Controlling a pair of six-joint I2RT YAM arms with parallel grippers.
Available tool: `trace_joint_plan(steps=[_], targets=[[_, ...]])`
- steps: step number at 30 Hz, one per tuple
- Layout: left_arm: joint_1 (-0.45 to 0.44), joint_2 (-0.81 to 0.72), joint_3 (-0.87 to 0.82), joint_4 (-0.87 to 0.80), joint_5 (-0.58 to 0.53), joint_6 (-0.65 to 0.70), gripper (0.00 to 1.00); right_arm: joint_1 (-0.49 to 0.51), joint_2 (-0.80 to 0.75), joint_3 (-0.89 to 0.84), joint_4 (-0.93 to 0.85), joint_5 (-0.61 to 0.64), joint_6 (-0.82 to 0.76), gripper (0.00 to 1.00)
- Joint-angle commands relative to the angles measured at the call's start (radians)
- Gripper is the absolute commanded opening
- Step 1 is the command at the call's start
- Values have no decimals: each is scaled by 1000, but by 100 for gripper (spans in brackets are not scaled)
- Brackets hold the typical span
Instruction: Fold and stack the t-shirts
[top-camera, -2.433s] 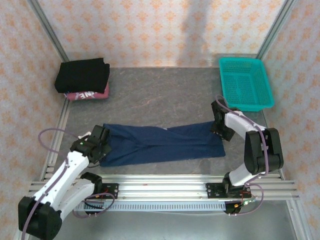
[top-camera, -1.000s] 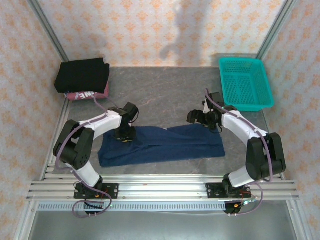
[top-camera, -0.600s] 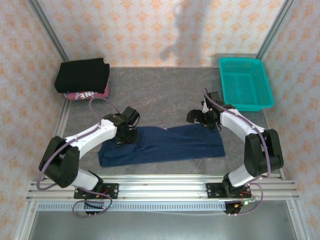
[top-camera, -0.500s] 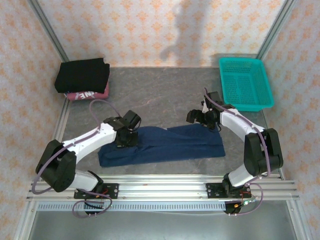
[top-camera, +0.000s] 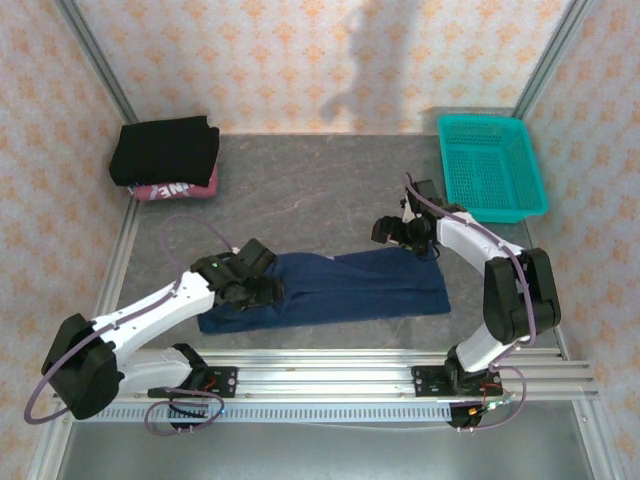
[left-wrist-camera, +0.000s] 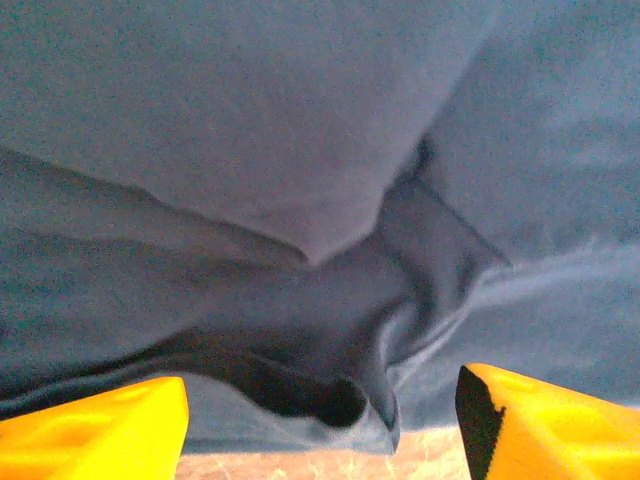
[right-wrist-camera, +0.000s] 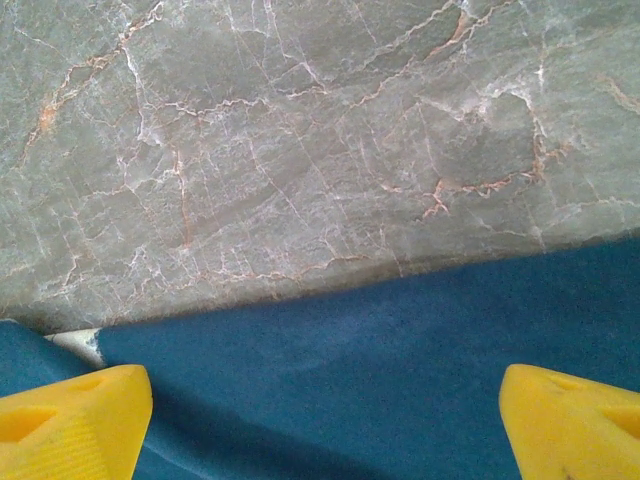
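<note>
In the overhead view, the navy t-shirt (top-camera: 340, 290), folded into a long strip, is lying across the near middle of the grey marbled table (top-camera: 320, 185), running from left to right. The left gripper (top-camera: 268, 292) is reaching in low over the strip's left part, and the right gripper (top-camera: 384, 231) is hovering at the strip's far edge, toward its right end. In the far left corner the black t-shirt (top-camera: 165, 150) is resting folded on top of the pink t-shirt (top-camera: 185, 188), whose white letters are peeking out along the near side. Both are lying well apart from the navy one. The teal basket (top-camera: 492, 165) is sitting in the far right corner. In the left wrist view, the navy cloth is showing close up. A smooth folded layer is lying over a rumpled fold, and a hem is gaping just above a sliver of table. The two yellow fingers (left-wrist-camera: 95, 425) are standing wide apart at the lower corners and gripping nothing. Whether their tips are touching the cloth cannot be told. In the right wrist view, the shirt's far edge is running across the lower part of the picture, with bare marbled table beyond it and a small white patch (right-wrist-camera: 80, 343) showing at the left by that edge. The yellow fingers here are also spread wide, one at each lower corner over the cloth, closing on nothing.
</note>
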Motion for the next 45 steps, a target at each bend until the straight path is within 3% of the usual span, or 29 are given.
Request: trace_joint_plan(steps=[1,3,7,10,15,21,29,31,33,35,38,42,45], targets=[[72,-15,1,40,-52,-27,73,-6,17,32,-17,16,-19,90],[119,19,13,49,-26,-25,72,-6,22,36,-24,14,-21,90],[111,140,52,131,102,57,52,-6,17,30,-21,15,-23,90],[82,232,91,79,103,95,31,-7,13,28,-26,19,-26,90],[-1,278,56,41,120,46,18,-8,-5,15,-25,25,-24,90],[-128,164,17,5,143,-60,18,-25,-34,3,-44,50,-33,90],[-109,75,4,-33,187,-38,24,-51,-35,3,-58,66,-47,90],[-70,72,41,-76,123,-37,31,-56,-28,11,-65,74,-51,90],[29,98,85,-165,40,-57,56,-60,-22,12,-63,73,-48,90],[122,126,142,-269,-70,-80,62,-61,-17,18,-80,93,-50,90],[263,119,187,-288,-173,-81,64,-71,-12,20,-103,108,-56,90],[436,168,207,-234,-170,-13,56,-80,-15,11,-105,100,-56,90],[518,212,219,-183,-156,53,51,-83,-18,4,-108,99,-58,90]])
